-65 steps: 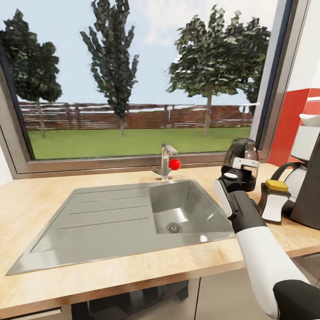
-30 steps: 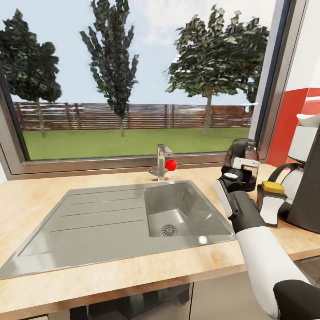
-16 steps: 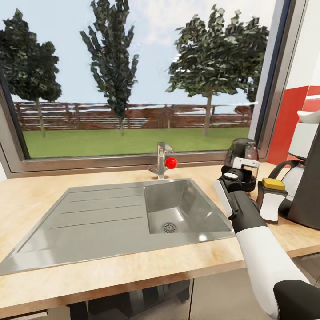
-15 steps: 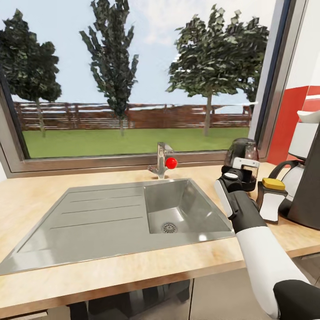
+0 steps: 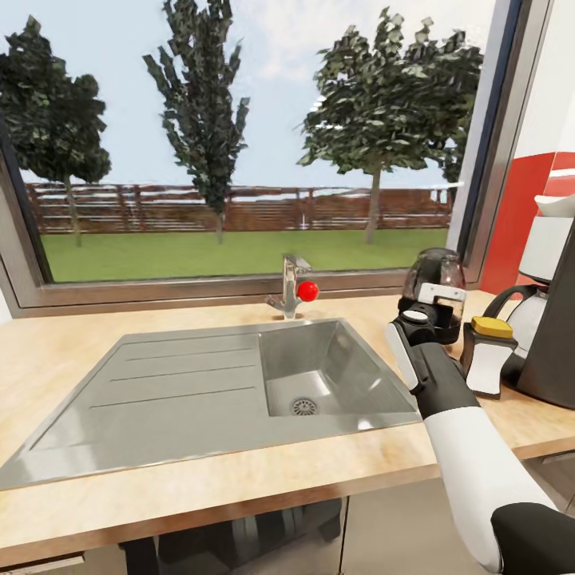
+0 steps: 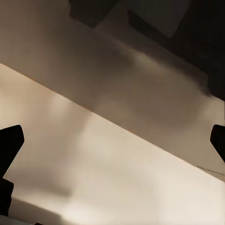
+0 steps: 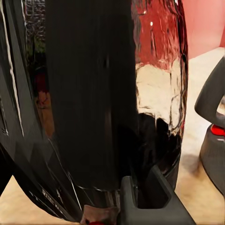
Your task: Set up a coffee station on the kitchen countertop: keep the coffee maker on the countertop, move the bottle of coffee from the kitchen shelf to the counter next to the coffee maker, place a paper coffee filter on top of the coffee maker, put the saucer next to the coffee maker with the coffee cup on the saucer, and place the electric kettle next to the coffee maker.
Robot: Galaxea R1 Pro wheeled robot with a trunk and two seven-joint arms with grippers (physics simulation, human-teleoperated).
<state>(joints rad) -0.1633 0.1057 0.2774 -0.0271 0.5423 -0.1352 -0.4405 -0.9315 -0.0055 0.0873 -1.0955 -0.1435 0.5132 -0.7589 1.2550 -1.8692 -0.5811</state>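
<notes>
- Sink (image 5: 239,391) set in the countertop (image 5: 72,351), tap (image 5: 291,287) behind it.
- My right gripper (image 5: 431,313) clamped on the kettle (image 5: 435,279), which is held above the countertop.
- Bottle (image 5: 489,355) just right of it, coffee maker (image 5: 559,335) at far right.
- Left gripper (image 6: 112,154): fingers spread wide.

Yellow-capped bottle of coffee (image 5: 488,357), light wood-grain kitchen countertop (image 5: 239,479).

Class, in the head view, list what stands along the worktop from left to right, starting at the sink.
Sink → tap → coffee bottle → coffee maker.
</notes>
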